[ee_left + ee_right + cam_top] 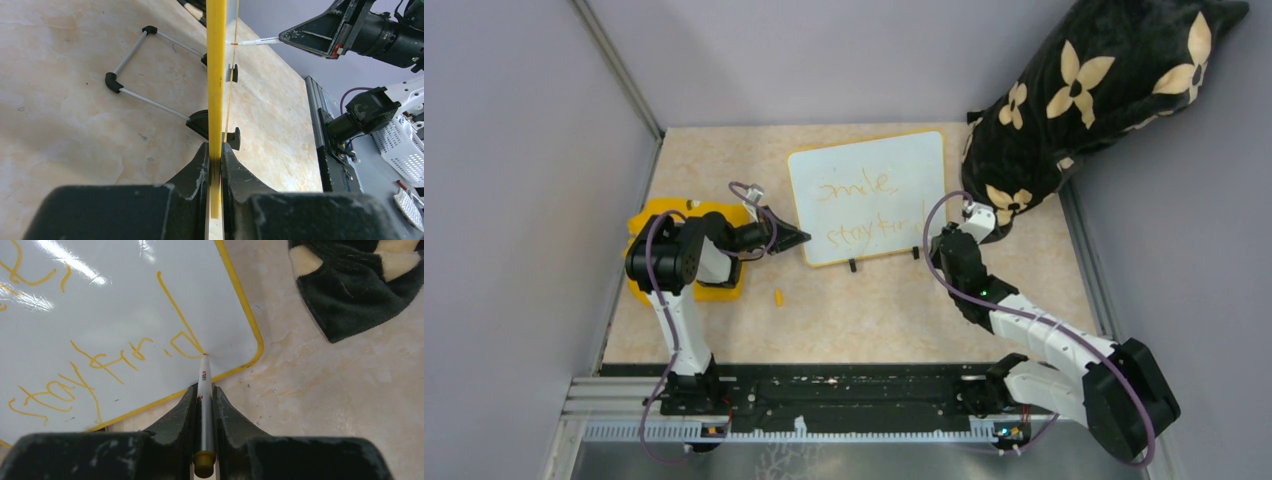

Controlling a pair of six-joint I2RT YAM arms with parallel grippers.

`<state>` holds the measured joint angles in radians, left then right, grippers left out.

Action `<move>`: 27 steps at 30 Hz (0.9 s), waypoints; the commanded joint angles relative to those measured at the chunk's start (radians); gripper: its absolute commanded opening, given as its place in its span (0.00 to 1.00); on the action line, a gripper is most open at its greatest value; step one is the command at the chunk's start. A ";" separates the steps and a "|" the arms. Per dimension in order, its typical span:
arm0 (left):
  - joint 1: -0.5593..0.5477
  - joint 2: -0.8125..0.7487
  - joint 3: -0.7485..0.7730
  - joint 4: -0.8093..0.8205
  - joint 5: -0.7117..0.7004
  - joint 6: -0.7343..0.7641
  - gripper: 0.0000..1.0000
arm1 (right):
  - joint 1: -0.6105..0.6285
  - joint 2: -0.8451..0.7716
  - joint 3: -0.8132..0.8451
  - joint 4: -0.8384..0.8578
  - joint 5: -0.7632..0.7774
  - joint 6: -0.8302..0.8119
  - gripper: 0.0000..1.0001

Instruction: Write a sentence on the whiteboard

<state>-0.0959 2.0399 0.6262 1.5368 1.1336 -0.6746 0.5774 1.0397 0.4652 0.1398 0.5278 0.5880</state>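
Observation:
The whiteboard (867, 196) stands tilted on the table, white with a yellow rim and two black feet. The sentence (864, 212) is in orange cursive, "smile" above "stay kind". My left gripper (796, 238) is shut on the board's left edge; in the left wrist view the yellow rim (216, 75) runs edge-on between the fingers (199, 170). My right gripper (204, 390) is shut on a white and silver marker (204, 405). Its tip touches the board (125, 305) at the last letter (182, 345), near the lower right corner.
A black cushion (1094, 90) with cream flowers lies at the back right, close to the board. A flat yellow piece (649, 220) lies under my left arm. A small orange cap (778, 296) lies on the table in front. Grey walls close in both sides.

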 commanded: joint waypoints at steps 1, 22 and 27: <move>-0.004 0.003 0.014 0.003 0.000 0.022 0.00 | -0.011 -0.030 0.016 0.026 0.062 0.016 0.00; -0.003 0.004 0.012 0.002 0.000 0.023 0.00 | 0.116 -0.112 0.013 0.115 0.014 -0.061 0.00; -0.003 0.003 0.014 0.000 0.001 0.024 0.00 | 0.162 -0.057 0.045 0.169 0.025 -0.093 0.00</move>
<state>-0.0959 2.0399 0.6262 1.5345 1.1336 -0.6739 0.7094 0.9546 0.4507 0.2085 0.5243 0.5377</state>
